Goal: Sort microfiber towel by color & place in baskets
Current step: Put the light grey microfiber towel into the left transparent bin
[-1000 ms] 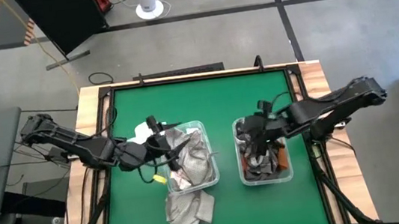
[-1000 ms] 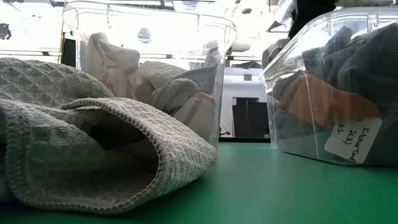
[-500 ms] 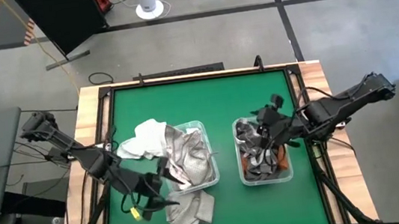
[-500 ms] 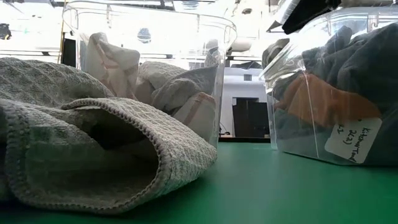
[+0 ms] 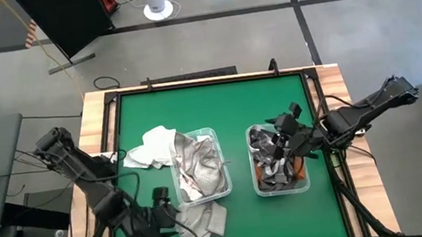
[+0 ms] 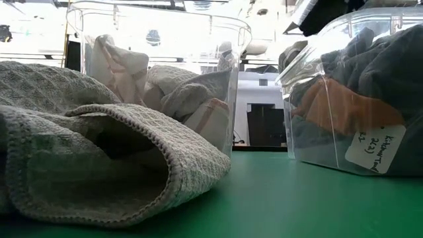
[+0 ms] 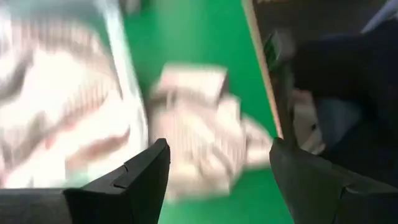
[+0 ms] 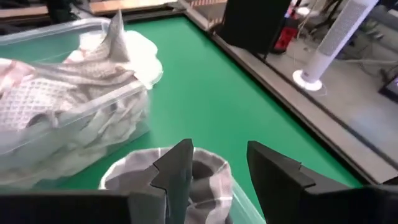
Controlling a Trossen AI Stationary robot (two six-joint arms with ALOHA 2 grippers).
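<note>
Two clear baskets stand mid-table. The left basket holds light grey and white towels, and a white towel lies spread at its left side. The right basket holds dark towels. A grey waffle-weave towel lies crumpled on the green table near the front edge. My left gripper hangs open just left of this towel, slanting down at it. My right gripper stands open above the right basket's far end, with nothing between its fingers.
The table has a raised black frame around the green mat. Bare green mat lies beyond both baskets and between them. In the low view the grey towel fills the near left, with the baskets behind it.
My left gripper has swung from above the left basket toward the table's near edge, tipping downward, and now hangs beside the grey towel. The white towel it stood over now shows spread at the basket's left side. My right gripper has turned a little above the right basket.
</note>
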